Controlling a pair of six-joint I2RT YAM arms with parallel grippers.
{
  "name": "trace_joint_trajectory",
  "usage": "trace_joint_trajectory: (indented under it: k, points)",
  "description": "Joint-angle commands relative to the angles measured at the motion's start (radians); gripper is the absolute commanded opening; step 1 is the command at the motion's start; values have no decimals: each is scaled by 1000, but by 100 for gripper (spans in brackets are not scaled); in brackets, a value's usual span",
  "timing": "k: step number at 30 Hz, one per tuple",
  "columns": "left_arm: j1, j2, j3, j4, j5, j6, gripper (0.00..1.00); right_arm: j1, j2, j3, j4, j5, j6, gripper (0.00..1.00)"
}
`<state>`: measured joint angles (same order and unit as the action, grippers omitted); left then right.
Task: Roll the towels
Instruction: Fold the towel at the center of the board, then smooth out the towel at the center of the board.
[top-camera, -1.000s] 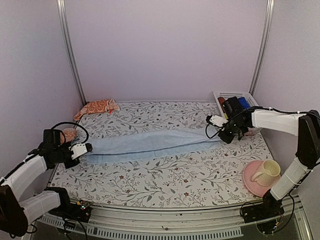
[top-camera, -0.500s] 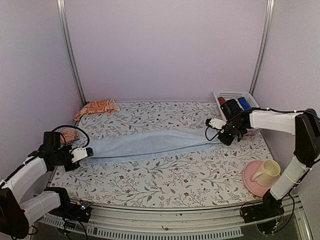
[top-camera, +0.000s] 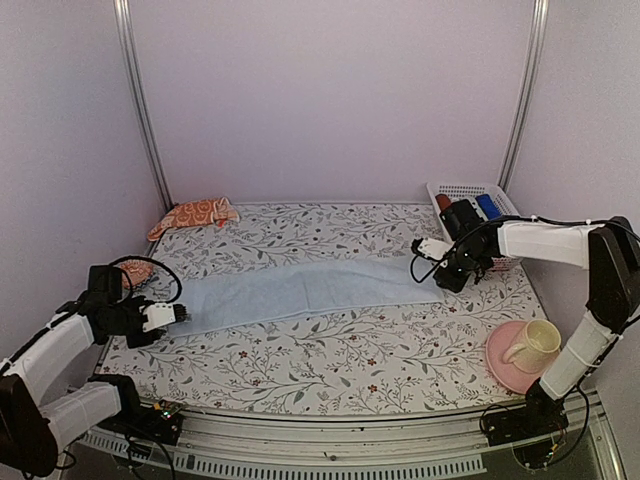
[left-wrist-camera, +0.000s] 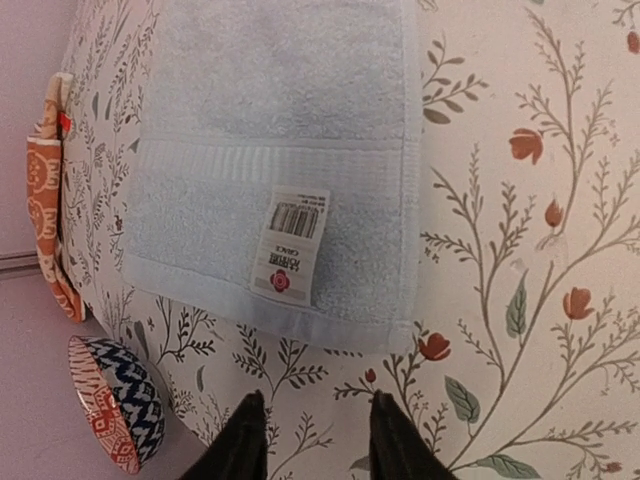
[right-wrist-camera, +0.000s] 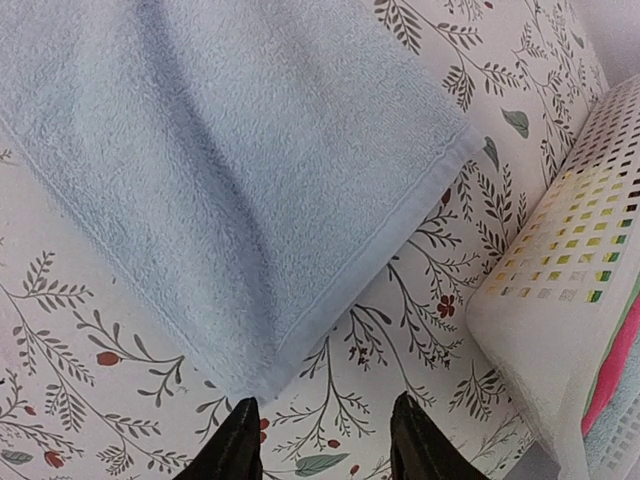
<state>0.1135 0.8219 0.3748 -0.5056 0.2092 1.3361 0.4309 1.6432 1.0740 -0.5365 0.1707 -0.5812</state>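
— Where is the blue towel (top-camera: 300, 288)?
— It lies flat in a long strip across the middle of the table (top-camera: 330, 360), running left to right. A white label (left-wrist-camera: 290, 245) faces up at its left end.
— And the left gripper (left-wrist-camera: 315, 405)?
— It sits low just off that left end. Its fingers are partly apart with nothing between them, and the towel's hem lies just beyond the tips, not touching.
— The right gripper (right-wrist-camera: 325, 405)?
— It is at the towel's right corner, fingers parted and empty as well. The corner comes right up to one fingertip, though whether they touch cannot be told. A white basket (right-wrist-camera: 560, 300) stands close beside it.
— The orange towel (top-camera: 195, 214)?
— It is bunched up at the far left corner of the table, well apart from both arms.
— What else is there?
— A patterned bowl (left-wrist-camera: 110, 405) sits near the left edge. A cup (top-camera: 530, 343) stands on a pink plate (top-camera: 500, 368) at the near right.
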Motion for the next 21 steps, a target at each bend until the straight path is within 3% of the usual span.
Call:
trace_joint_trajectory:
  k: [1, 4, 8, 13, 21]
  points:
    - [25, 16, 32, 3, -12, -15, 59, 4, 2, 43, -31, -5, 28, 48]
    - [39, 45, 81, 60, 14, -111, 95, 7, -34, 77, -41, -42, 57, 60]
    - [40, 122, 156, 165, 29, -303, 97, 12, -66, 126, -34, -16, 110, 64]
    - [10, 206, 195, 292, 15, -465, 97, 27, -2, 235, 23, 126, 184, 64]
    - [-157, 346, 180, 453, -228, -553, 95, 57, 257, 380, 50, 297, 217, 65]
